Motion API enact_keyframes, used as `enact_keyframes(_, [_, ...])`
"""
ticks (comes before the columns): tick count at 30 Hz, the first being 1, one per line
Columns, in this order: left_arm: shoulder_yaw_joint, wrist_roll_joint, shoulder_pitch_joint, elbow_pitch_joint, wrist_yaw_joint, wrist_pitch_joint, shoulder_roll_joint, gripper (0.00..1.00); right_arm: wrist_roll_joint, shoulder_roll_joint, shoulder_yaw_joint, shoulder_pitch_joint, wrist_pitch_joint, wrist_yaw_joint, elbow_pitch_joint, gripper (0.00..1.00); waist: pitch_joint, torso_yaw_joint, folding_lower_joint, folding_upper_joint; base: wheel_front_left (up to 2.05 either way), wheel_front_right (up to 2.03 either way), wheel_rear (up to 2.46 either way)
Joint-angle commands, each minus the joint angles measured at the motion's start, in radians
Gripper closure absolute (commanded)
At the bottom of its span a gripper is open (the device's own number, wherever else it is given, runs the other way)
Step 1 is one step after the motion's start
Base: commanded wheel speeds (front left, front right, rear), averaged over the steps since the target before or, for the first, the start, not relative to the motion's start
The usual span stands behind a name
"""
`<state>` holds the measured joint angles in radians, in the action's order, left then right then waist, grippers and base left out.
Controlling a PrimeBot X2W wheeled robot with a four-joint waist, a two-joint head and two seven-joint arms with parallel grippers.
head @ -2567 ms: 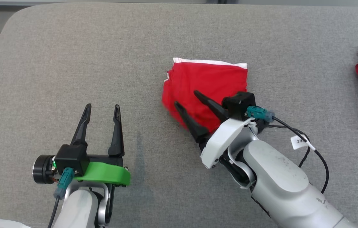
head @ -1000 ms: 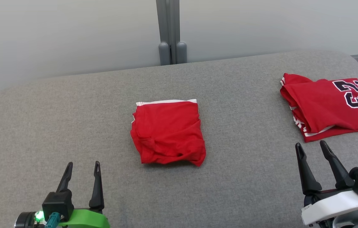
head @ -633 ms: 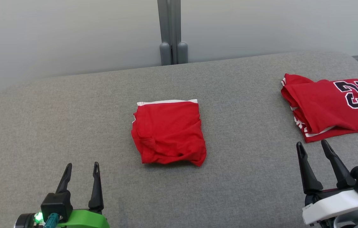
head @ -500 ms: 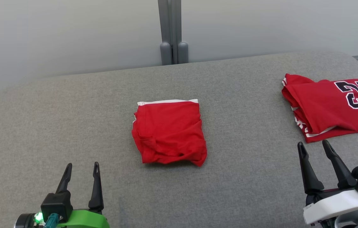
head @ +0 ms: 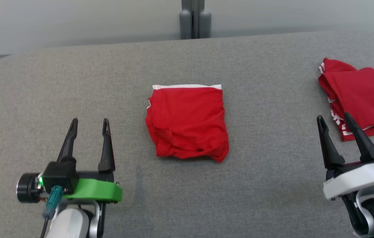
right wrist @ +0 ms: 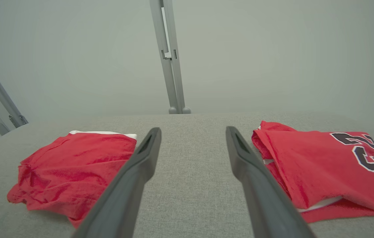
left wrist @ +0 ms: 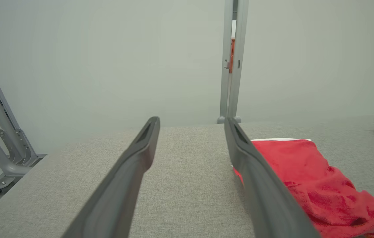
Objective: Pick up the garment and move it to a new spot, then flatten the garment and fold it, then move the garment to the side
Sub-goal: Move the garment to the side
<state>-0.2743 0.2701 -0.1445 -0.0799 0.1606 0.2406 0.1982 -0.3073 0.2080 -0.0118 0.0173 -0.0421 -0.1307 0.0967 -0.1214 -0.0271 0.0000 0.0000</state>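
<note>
The left gripper [head: 90, 120] hovered low over the near left part of the grey padded surface [head: 74, 76]. Its two dark fingers were spread wide and held nothing. The right gripper [head: 333, 116] stood at the near right, also spread and empty, with its fingertips just beside the near edge of a red jersey with a dark number [head: 362, 96].

Between the two grippers, somewhat nearer to the left one and touching neither, the folded red garment [head: 187, 124] lay in the middle of the surface. In the left wrist view it appeared to the right of that gripper's fingers.

In my judgement the folding was already done, because the garment was a compact packet of several layers. The step in hand was then the last one, to move it to the side. It was not clear from the pictures to which side it should go. The next move called for one gripper to come down at an edge of the packet and to catch all layers together, so that the fold does not open when it is carried or slid.

The packet was almost square, and its slightly longer axis ran from the far side toward the robot. The white hem pointed to the far wall, and the loose, wrinkled edge pointed to the robot, with its near right corner sticking out a little.
</note>
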Motion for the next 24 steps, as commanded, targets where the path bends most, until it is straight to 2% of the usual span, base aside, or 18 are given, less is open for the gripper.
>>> enact_keyframes(1, [-0.002,-0.011,-0.043,0.000,-0.005,0.009,-0.011,0.00,-0.010,0.013,0.012,0.049,0.000,0.000,-0.019,0.00,-0.154,-0.100,0.0000,0.0000,0.00,0.00,0.00])
enact_keyframes(6, [-0.010,-0.017,-0.128,-0.024,-0.021,0.022,-0.049,0.00,-0.029,0.031,0.104,0.193,0.003,0.000,-0.124,0.00,-0.249,-0.154,0.0000,0.0000,0.00,0.00,0.00])
enact_keyframes(12, [-0.003,-0.036,-0.178,-0.042,-0.037,0.025,-0.080,0.00,-0.079,0.001,0.255,0.345,-0.006,0.000,-0.320,0.00,-0.287,-0.179,0.0000,0.0000,0.00,0.00,0.00])
enact_keyframes(19, [0.003,-0.062,-0.189,-0.043,-0.062,0.024,-0.100,0.00,-0.164,-0.016,0.377,0.390,0.101,0.000,-0.538,0.01,-0.282,-0.179,0.0000,0.0000,0.00,0.00,0.00])
enact_keyframes(20, [0.005,-0.065,-0.188,-0.043,-0.065,0.024,-0.102,0.00,-0.179,-0.019,0.391,0.383,0.117,0.000,-0.555,0.49,-0.278,-0.175,0.0000,0.0000,0.00,0.00,0.00])
enact_keyframes(22, [0.010,-0.071,-0.184,-0.041,-0.069,0.025,-0.104,0.00,-0.196,-0.017,0.414,0.384,0.130,0.000,-0.566,1.00,-0.273,-0.166,0.0000,0.0000,0.00,0.00,0.00])
enact_keyframes(24, [0.017,-0.076,-0.180,-0.041,-0.071,0.025,-0.103,0.00,-0.200,-0.010,0.431,0.395,0.111,0.000,-0.549,1.00,-0.268,-0.153,0.0000,0.0000,0.00,0.00,0.00])
